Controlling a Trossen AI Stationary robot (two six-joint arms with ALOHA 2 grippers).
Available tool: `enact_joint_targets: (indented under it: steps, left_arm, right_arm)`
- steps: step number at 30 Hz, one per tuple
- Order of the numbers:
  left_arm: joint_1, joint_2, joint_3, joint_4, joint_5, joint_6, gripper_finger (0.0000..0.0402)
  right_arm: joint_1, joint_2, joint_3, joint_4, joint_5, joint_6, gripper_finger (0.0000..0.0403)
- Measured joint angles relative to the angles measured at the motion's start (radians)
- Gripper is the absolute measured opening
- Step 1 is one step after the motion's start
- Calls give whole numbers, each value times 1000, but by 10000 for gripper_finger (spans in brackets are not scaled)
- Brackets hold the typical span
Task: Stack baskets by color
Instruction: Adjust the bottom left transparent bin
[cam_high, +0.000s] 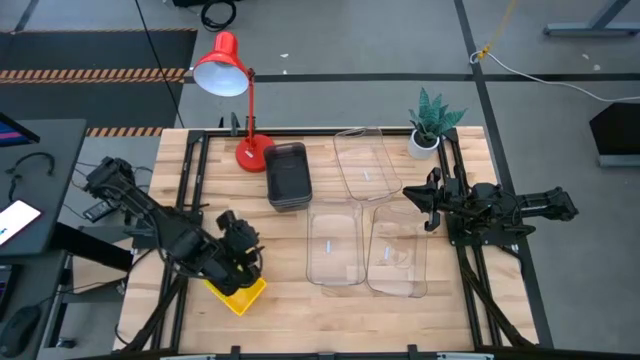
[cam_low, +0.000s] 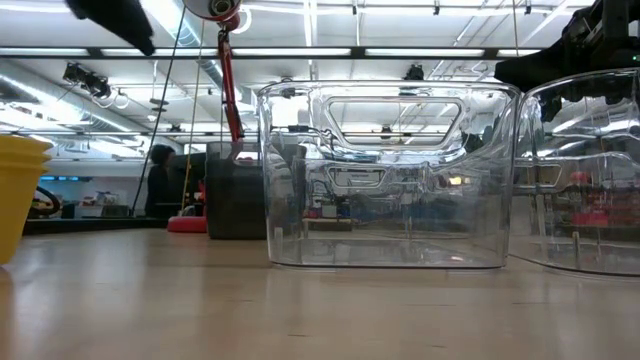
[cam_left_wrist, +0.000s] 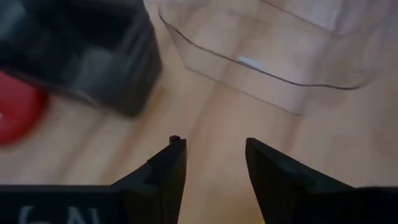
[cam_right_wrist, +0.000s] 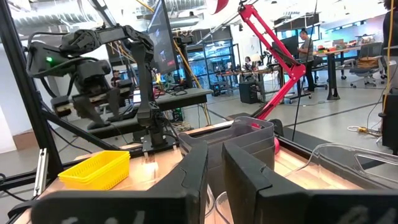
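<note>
A yellow basket (cam_high: 243, 295) rests on its base near the table's near left; the low view shows it (cam_low: 20, 195) with nested rims. My left gripper (cam_high: 248, 246) hangs part open, high over the bare wood beside it, touching nothing (cam_left_wrist: 214, 165). Nested dark grey baskets (cam_high: 287, 177) stand by the lamp's base. One clear basket (cam_high: 365, 162) sits at the far side, and two more (cam_high: 335, 245) (cam_high: 398, 250) sit side by side nearer. My right gripper (cam_high: 415, 197) waits at the table's right, above the clear ones, its fingers (cam_right_wrist: 214, 168) a narrow gap apart with nothing between.
A red desk lamp (cam_high: 235, 95) stands at the far left with its base (cam_high: 252, 156) beside the grey baskets. A small potted plant (cam_high: 430, 125) stands at the far right. Black frame rails (cam_high: 190, 200) run along both sides of the table.
</note>
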Motion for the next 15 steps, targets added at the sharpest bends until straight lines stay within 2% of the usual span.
enact_joint_targets:
  steps: [7,10,12,15]
  left_arm:
    - [25,83,0,42,-147,313,154]
    - [38,122,0,111,-164,470,150]
    - [49,145,0,183,-97,584,147]
    - [79,183,0,338,157,743,142]
  right_arm:
    - [0,0,0,0,0,0,54]
    - [0,0,0,0,0,0,54]
    - [0,0,0,0,0,0,54]
    - [0,0,0,0,0,0,54]
